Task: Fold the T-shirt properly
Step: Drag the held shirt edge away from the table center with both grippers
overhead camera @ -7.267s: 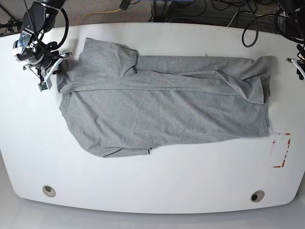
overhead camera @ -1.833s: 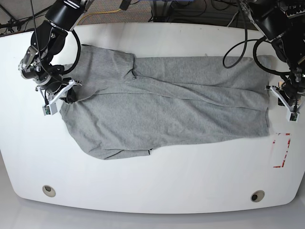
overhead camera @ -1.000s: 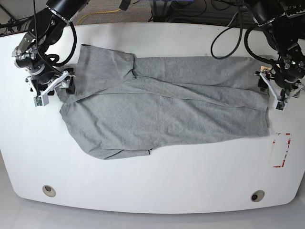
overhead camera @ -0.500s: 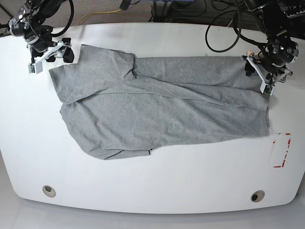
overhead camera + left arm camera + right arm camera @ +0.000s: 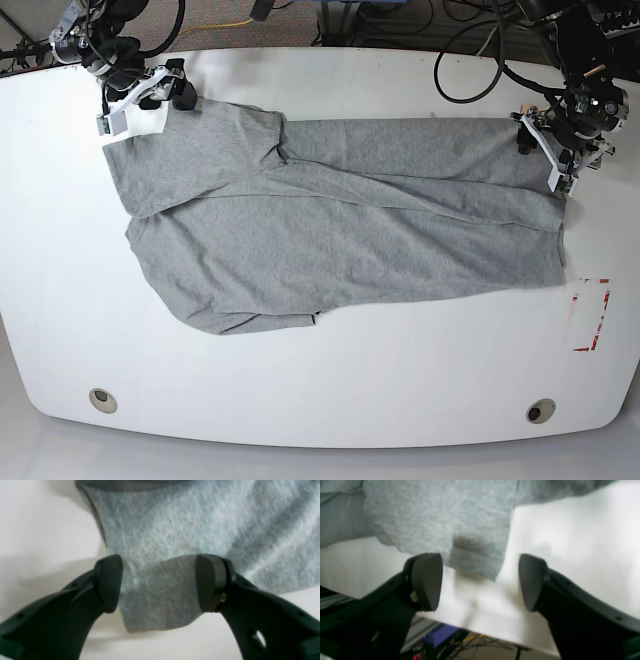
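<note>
The grey T-shirt (image 5: pixel 340 220) lies spread sideways on the white table (image 5: pixel 350 380), with its upper part folded over along its length. My left gripper (image 5: pixel 535 143) stands at the shirt's far right corner. In the left wrist view it (image 5: pixel 158 582) is open, and a corner of the fabric (image 5: pixel 160 605) lies flat between the fingers. My right gripper (image 5: pixel 172 95) is at the shirt's far left corner by the sleeve. It (image 5: pixel 480 581) is open in the right wrist view, with the cloth's edge (image 5: pixel 475 555) just ahead of the fingers.
Red tape marks (image 5: pixel 590 315) sit near the table's right edge. Two round holes (image 5: pixel 101 399) (image 5: pixel 540 410) are set near the front edge. Cables (image 5: pixel 470 40) run behind the far edge, which the right wrist view shows close below the gripper (image 5: pixel 470 630).
My right gripper has moved to the right along the far edge, onto the sleeve corner. The left gripper has moved inward and down. The shirt lies as it did half a second ago.
</note>
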Controlling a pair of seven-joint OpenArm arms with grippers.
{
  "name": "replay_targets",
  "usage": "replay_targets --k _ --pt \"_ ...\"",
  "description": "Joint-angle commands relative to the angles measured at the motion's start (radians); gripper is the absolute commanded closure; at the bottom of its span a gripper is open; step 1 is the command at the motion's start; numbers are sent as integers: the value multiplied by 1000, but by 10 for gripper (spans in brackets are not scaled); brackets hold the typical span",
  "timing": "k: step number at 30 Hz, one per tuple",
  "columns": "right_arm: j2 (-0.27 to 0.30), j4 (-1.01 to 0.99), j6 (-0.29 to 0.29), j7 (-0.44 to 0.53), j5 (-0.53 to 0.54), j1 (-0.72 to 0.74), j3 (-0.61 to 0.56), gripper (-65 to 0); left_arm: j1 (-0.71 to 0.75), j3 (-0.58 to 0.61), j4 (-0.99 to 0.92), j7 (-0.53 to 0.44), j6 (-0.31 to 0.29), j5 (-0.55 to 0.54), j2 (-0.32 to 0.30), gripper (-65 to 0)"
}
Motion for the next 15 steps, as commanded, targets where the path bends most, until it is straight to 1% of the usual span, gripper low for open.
replay_targets --k 1,5,7,8,10,11,12,13,15 --pt "-16 -10 -2 2 -16 -4 -18 -458 -6 -8 15 -17 2 -8 -16 -425" --pt "-19 -31 -2 24 -14 -3 -67 -452 -6 -8 12 -17 2 -6 -16 -425" --pt "-19 -31 -2 25 -14 -3 -81 -393 -4 -8 9 -17 2 -5 -16 -425" --pt "-20 -31 -2 27 -14 -1 -87 -350 -4 -8 7 -17 2 -3 -16 -425" --pt "-22 -30 -2 37 -11 14 -102 -189 -4 -8 -5 -17 2 -2 -17 -425" --pt "-22 -28 -2 41 -11 19 -107 -122 -4 -6 -11 -17 2 -2 -17 -425" --pt "-22 -27 -2 41 -10 22 -116 -22 -6 -6 -19 -17 2 -2 -17 -425" --pt "-22 -24 -2 41 -8 22 -121 0 -6 -6 -23 -19 2 -2 -17 -417" --pt "-22 13 -2 39 17 20 -122 0 -6 -5 -36 -19 2 -2 -17 -389"
